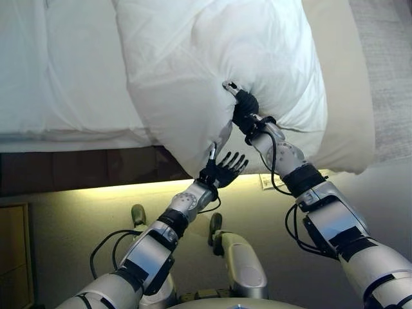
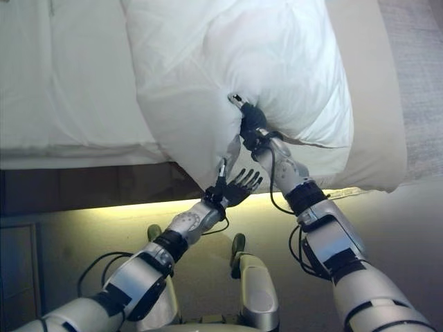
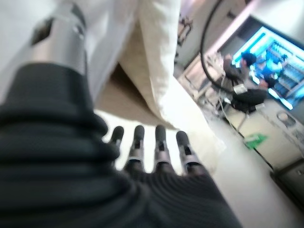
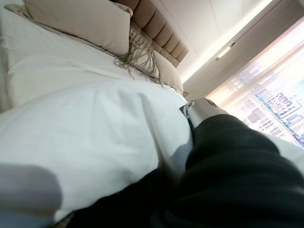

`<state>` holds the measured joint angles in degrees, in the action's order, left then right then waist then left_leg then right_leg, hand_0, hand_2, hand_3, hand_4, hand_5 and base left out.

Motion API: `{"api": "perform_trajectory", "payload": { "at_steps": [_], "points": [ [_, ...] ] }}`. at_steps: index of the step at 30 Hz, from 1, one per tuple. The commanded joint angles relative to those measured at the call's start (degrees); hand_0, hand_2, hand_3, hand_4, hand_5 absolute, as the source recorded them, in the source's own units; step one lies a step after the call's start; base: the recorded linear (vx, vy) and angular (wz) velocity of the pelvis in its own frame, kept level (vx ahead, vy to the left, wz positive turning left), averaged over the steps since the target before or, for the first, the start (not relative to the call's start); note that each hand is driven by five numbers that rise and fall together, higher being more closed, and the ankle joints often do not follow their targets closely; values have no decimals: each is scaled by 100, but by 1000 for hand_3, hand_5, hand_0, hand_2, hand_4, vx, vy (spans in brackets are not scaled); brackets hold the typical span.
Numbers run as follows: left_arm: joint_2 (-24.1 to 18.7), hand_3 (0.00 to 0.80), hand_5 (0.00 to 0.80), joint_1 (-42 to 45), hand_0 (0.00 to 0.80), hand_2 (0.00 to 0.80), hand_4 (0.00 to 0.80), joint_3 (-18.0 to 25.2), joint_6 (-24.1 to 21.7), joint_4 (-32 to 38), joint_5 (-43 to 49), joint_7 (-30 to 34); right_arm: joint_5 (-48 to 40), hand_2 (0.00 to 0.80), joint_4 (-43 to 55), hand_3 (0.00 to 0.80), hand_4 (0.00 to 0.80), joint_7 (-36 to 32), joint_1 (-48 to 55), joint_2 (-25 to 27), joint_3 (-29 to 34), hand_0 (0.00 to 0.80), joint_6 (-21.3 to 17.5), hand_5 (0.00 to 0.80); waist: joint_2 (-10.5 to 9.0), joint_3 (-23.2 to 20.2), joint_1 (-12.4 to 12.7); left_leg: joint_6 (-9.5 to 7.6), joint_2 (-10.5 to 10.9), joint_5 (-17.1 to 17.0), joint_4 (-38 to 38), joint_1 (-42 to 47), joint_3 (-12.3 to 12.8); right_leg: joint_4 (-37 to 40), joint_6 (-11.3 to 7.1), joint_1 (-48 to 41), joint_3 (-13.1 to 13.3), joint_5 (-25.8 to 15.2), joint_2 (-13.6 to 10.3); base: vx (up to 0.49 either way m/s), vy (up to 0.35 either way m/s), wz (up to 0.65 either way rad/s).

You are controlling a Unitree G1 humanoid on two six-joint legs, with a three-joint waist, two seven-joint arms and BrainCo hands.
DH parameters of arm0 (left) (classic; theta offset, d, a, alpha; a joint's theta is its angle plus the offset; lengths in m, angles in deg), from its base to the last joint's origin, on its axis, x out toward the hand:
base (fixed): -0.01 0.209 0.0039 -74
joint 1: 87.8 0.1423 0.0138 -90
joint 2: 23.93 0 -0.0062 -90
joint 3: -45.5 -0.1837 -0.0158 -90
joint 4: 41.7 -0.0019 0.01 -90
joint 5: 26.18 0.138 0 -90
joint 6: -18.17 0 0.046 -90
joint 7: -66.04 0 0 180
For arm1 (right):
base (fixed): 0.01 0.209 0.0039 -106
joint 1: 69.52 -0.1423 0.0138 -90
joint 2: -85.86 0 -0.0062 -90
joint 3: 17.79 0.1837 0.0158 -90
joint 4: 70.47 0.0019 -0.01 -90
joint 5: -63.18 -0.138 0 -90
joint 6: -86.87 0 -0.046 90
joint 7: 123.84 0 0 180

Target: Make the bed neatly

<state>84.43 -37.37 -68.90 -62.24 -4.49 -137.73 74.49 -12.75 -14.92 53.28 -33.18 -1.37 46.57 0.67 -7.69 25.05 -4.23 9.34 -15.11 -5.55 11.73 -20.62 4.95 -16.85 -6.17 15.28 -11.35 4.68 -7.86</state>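
A big puffy white pillow (image 1: 212, 64) lies on the bed and overhangs its near edge. My right hand (image 1: 244, 108) is pressed into the pillow's near side, shut on a fold of its cloth, which puckers around it. The right wrist view shows white cloth (image 4: 85, 133) past the hand's cover. My left hand (image 1: 226, 168) is open with straight, spread fingers (image 3: 159, 142), just under the pillow's hanging lower corner (image 1: 199, 161) and apart from it. A white sheet (image 1: 64, 77) covers the bed's left part. A beige cover (image 1: 347, 96) lies under the pillow on the right.
The dark bed frame (image 1: 84, 168) runs below the mattress edge, above a lit strip and the beige floor. A wooden cabinet (image 1: 13, 251) stands at lower left. Beige fringed pillows (image 4: 80, 21) lean at the headboard. A person (image 3: 242, 80) sits before a bright screen.
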Motion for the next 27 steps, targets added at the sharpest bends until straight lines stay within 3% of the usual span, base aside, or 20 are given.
{"api": "perform_trajectory", "payload": {
  "at_steps": [1,6,11,19,27],
  "points": [
    [679,0,0,-612,0,0,0,252,-216,146,-145,747,89,800,1423,800,800,-298,-217,-151,97,800,-38,800,-142,-274,-39,196,-301,270,55,-14,-50,-131,-15,448,194,-31,-137,0,0,0],
    [695,0,0,-859,0,0,0,482,-708,325,-145,1273,168,800,1632,800,800,-319,-1,-141,125,800,-45,800,-224,-263,-92,206,-322,286,64,-78,-37,-184,-4,516,185,16,-126,-7,-1,-9],
    [807,0,0,-848,0,0,0,716,-1841,801,-145,1303,138,800,1710,800,800,-338,97,-133,226,800,-122,800,-281,-264,-63,216,-323,301,38,-104,-85,-181,-7,512,136,45,-116,-2,-2,-1],
    [909,0,0,-678,0,0,0,778,-3936,1834,-145,795,37,800,1816,800,800,-330,307,-102,370,800,-277,800,-439,-254,59,215,-359,316,-6,-150,-173,-125,-35,427,-42,55,-79,-9,-45,7],
    [840,0,0,-562,0,0,0,722,-5272,2335,-145,20,-47,800,1488,800,800,-340,392,55,435,800,-267,800,-458,-243,178,211,-340,323,-67,-105,-242,-82,-43,287,-211,85,-82,-16,-15,7]
  ]
}}
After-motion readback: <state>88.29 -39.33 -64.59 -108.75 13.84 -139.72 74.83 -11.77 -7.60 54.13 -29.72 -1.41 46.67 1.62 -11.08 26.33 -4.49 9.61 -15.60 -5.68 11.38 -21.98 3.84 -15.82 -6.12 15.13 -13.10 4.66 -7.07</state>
